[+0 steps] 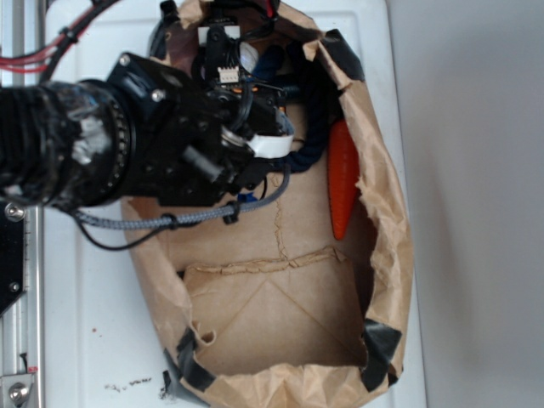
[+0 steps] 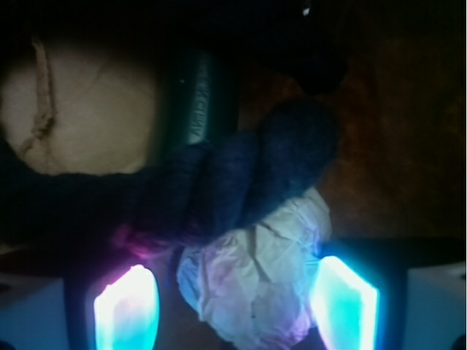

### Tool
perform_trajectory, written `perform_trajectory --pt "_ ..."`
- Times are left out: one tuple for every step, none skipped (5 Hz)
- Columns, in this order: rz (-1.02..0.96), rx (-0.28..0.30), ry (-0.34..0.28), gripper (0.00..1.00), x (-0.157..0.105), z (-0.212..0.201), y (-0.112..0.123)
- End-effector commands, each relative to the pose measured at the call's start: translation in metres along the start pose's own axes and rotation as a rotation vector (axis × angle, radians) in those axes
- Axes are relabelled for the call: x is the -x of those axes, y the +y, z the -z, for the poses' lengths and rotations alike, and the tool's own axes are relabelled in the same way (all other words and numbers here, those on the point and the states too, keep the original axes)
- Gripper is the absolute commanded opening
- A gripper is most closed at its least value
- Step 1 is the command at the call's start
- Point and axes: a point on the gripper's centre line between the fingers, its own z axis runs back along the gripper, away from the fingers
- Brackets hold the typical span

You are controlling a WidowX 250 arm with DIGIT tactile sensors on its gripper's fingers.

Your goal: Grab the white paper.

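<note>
- We are seeing the claw (image 2: 237, 299) lowered deep into the brown paper bag (image 1: 387, 255) lying on the white tabletop (image 1: 102, 323).
- In the wrist view the white paper (image 2: 252, 277) is sitting between the two glowing fingers (image 2: 125, 306), its upper edge touching the dark navy rope (image 2: 241, 179).
- The claw is standing spread: a gap is showing between the left finger and the wad, so nothing is being pinched yet.
- In the exterior view the arm is hiding the wad; an orange carrot-like thing (image 1: 342, 178) is lying just beside the rope, on the side away from the arm.
- We are judging the approach and the straddle done; closing on the wad and lifting it clear of the rope are left.
- We are judging a risk: the rope overlapping the wad may get caught in the pinch.
</note>
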Motion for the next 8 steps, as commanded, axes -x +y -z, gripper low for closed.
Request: perform_trajectory --pt "-0.034 0.05 -0.03 0.0 -0.006 -0.014 0.017" --pt "-0.033 0.072 -0.045 0.0 -0.006 -0.019 0.02" --pt "-0.029 0.096 -0.038 0.0 -0.007 -0.024 0.026" --pt "0.001 0.174 0.002 0.0 -0.004 -0.047 0.04" --pt "0.022 0.248 0.021 0.0 -0.005 -0.072 0.049" --pt "0.035 0.295 0.025 0.0 -0.004 -0.092 0.056" --pt "0.042 0.295 0.056 0.0 -0.012 -0.1 0.05" --pt "0.041 0.314 0.056 0.0 -0.013 -0.111 0.04"
